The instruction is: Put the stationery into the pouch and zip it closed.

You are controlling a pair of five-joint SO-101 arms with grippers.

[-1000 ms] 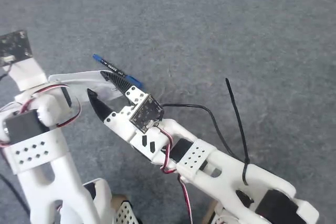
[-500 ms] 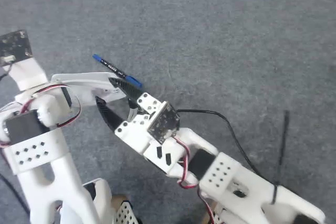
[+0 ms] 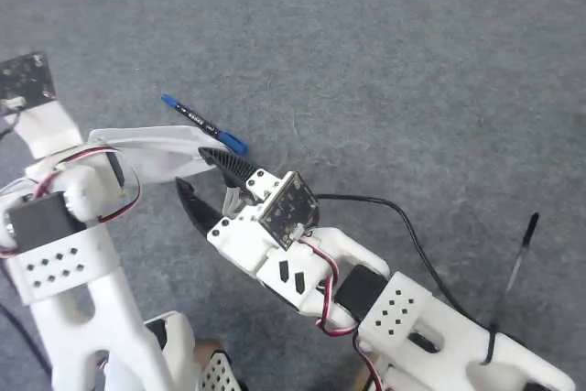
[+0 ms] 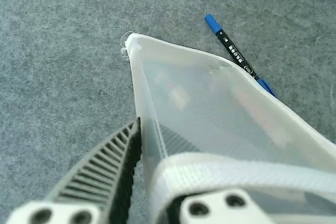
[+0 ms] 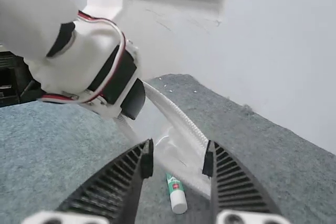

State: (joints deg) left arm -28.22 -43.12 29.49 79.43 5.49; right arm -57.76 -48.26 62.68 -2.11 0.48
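A translucent white mesh pouch is lifted off the grey carpet, with my left gripper shut on its edge; faint shapes show through the pouch's mesh. A blue pen lies on the carpet just beyond the pouch, and it appears as the pen past the pouch's far edge. My right gripper is open beside the pouch's near end, nothing between its black fingers. From the right wrist, the right gripper faces the pouch, and a small white and green tube lies below it.
The left arm stands at the near left. A black cable and a cable tie trail along the right arm. Bare carpet stretches to the right and far side, ending at a pale wall.
The right arm has drawn back toward the near side, its open gripper sliding away from the pen and along the pouch's end. The left arm and pouch kept still.
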